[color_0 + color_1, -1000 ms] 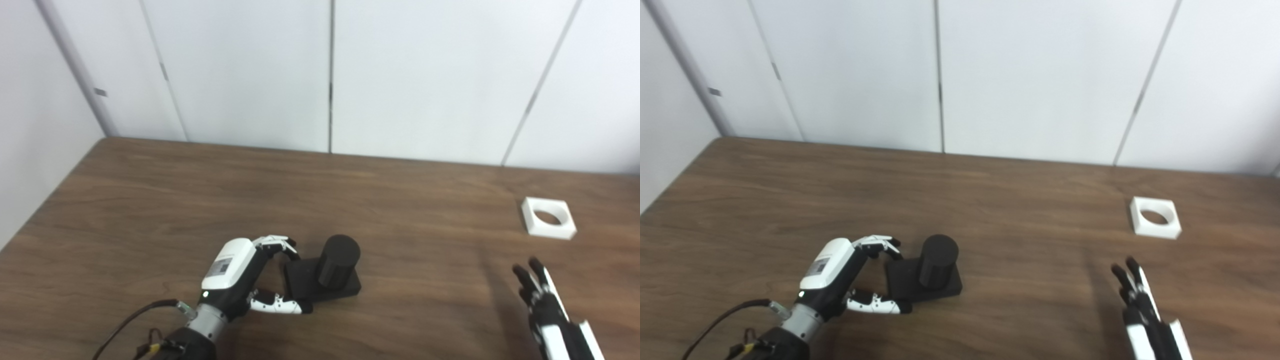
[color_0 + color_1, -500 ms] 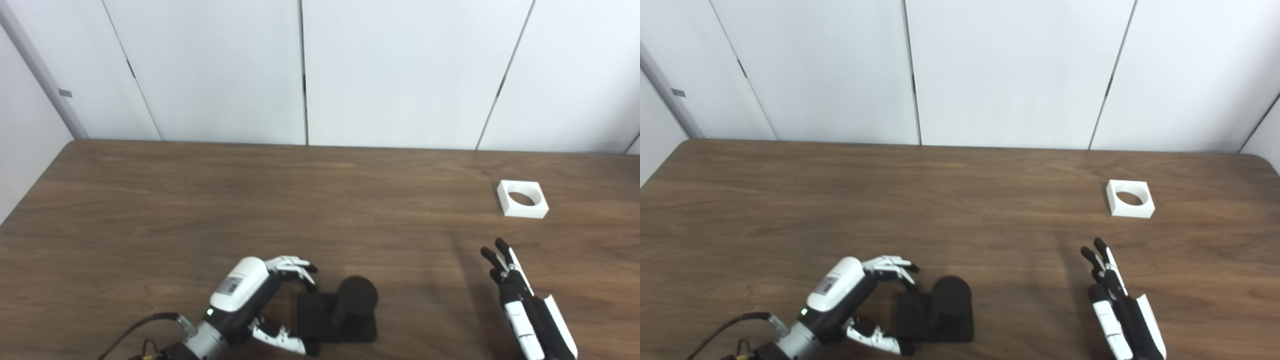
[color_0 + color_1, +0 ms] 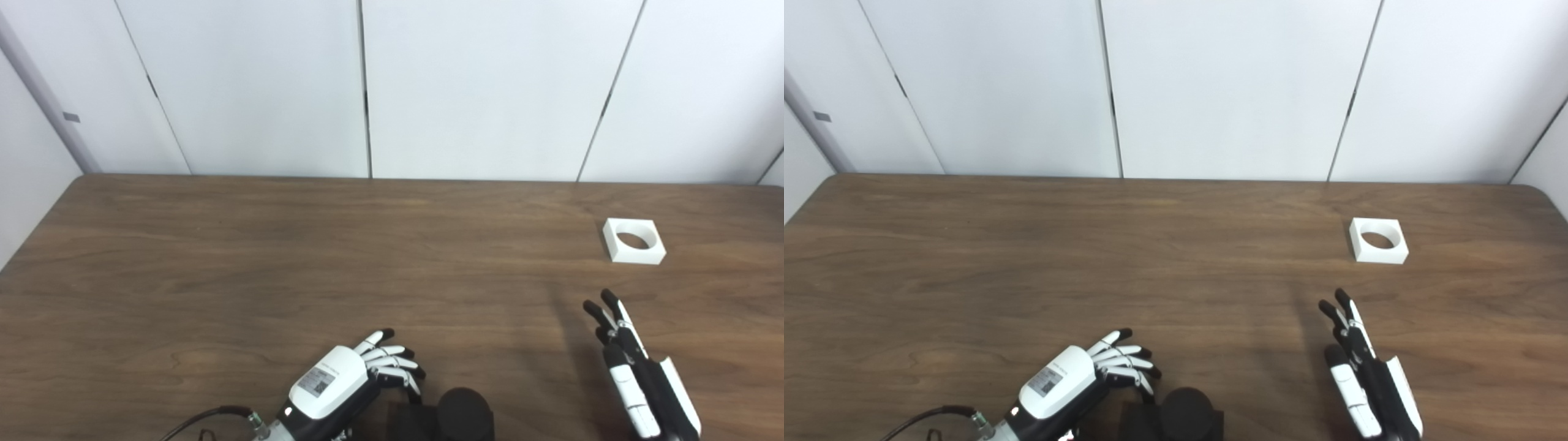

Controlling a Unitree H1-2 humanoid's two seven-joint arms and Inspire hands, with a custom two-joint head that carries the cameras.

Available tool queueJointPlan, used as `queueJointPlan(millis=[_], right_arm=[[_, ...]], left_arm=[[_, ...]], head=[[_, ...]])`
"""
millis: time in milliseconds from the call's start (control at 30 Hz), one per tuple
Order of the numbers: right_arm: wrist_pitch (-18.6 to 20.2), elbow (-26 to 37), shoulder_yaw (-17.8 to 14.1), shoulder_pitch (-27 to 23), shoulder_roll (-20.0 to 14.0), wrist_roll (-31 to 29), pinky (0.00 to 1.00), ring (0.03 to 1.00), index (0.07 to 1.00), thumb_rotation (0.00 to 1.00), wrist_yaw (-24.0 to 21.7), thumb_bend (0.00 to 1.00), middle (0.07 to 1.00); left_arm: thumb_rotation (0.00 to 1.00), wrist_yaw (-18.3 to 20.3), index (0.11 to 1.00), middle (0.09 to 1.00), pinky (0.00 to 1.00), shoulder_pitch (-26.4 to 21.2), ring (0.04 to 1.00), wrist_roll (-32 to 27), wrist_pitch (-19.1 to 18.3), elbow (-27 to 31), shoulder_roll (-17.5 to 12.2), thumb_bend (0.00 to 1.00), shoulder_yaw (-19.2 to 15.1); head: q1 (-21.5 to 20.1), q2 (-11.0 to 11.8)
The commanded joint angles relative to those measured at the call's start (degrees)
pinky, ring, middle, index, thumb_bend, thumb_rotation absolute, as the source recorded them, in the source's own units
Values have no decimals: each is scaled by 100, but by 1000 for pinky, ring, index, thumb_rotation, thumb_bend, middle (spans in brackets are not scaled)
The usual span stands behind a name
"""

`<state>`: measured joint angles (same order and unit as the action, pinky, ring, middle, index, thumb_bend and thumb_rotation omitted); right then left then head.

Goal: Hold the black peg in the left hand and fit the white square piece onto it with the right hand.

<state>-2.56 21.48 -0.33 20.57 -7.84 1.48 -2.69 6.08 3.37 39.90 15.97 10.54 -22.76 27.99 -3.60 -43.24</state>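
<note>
The black cylindrical peg on its flat square base [image 3: 456, 418] is now sitting at the very bottom edge of the brown wooden table [image 3: 245, 257], lower in view than half a second ago; the whole scene has shifted little, so the peg itself seems drawn nearer. The left hand [image 3: 349, 389] is at the left side of the base with its fingers [image 3: 392, 361] fanned out, one still bent down to its edge. The right hand [image 3: 637, 383] is still hovering with fingers straight and apart, holding nothing. The white square piece with a round hole [image 3: 634, 241] is lying untouched, well apart at the far right.
</note>
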Motion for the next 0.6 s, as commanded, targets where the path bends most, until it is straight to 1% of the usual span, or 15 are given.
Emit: queueJointPlan(millis=[0, 133, 200, 400, 567], right_arm=[[-121, 225, 24, -26, 180, -21, 1000, 992, 1000, 919, 63, 568, 941], [-104, 231, 28, -26, 180, -15, 1000, 996, 1000, 925, 77, 578, 940], [-34, 266, 31, -21, 183, -66, 1000, 999, 1000, 925, 65, 585, 942], [34, 309, 40, -23, 198, -73, 1000, 1000, 1000, 933, 76, 594, 946], [-36, 291, 64, -34, 196, -37, 1000, 1000, 1000, 928, 82, 583, 945]], left_arm=[[51, 537, 485, 775, 992, 137, 875, 176, -157, -155, -121, 521, 157], [48, 651, 486, 777, 931, 150, 866, 184, -324, -182, -123, 520, 122], [48, 646, 486, 779, 934, 163, 867, 245, -410, -173, -112, 520, 95], [47, 350, 486, 778, 928, 219, 861, 411, -392, -200, -33, 520, -13], [46, 141, 486, 776, 907, 262, 857, 524, -339, -204, 42, 519, -129]], head=[[-6, -5], [-23, -24], [-23, -24], [-110, -77], [-152, -85]])
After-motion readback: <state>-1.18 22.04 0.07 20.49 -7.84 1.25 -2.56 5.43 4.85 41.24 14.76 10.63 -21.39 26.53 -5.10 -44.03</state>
